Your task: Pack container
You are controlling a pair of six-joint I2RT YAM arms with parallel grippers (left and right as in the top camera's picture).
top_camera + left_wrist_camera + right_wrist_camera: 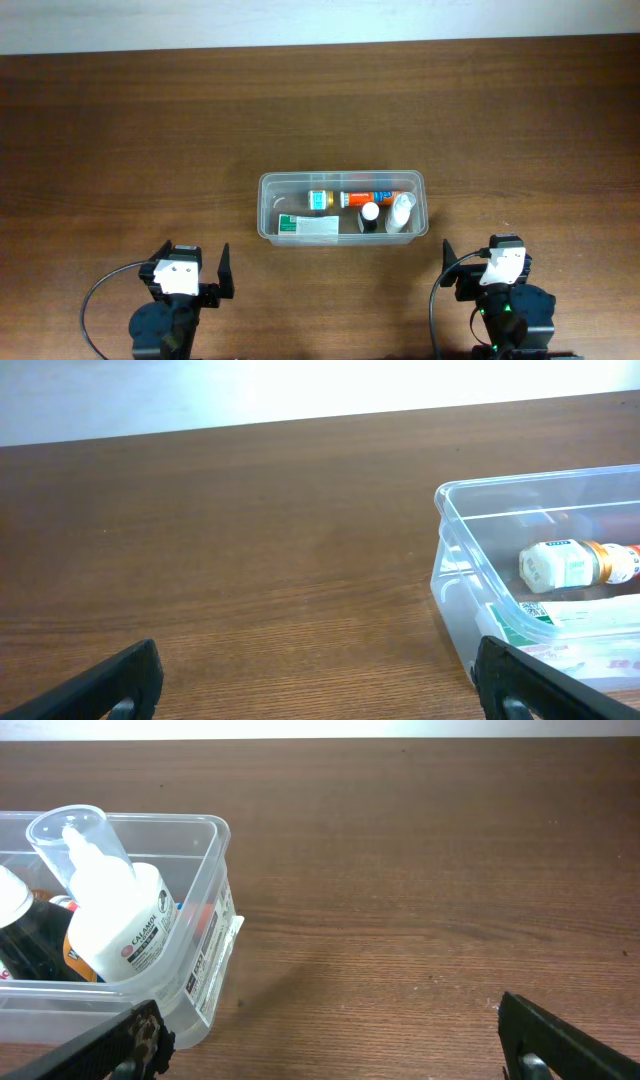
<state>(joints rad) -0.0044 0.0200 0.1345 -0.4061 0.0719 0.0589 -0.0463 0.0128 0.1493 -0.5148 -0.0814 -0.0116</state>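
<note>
The clear plastic container (343, 183) sits mid-table and holds several small items: a small bottle with an orange label (345, 198), a black bottle with a white cap (370, 215), a white bottle with a clear cap (401, 211) and a flat green-and-white packet (306, 227). The container's left end shows in the left wrist view (470, 550), its right end in the right wrist view (205, 935). My left gripper (191, 275) is open and empty, near the front edge, left of the container. My right gripper (487, 270) is open and empty, right of the container.
The brown wooden table (130, 130) spreads all around the container. A pale wall strip runs along the far edge (300, 20).
</note>
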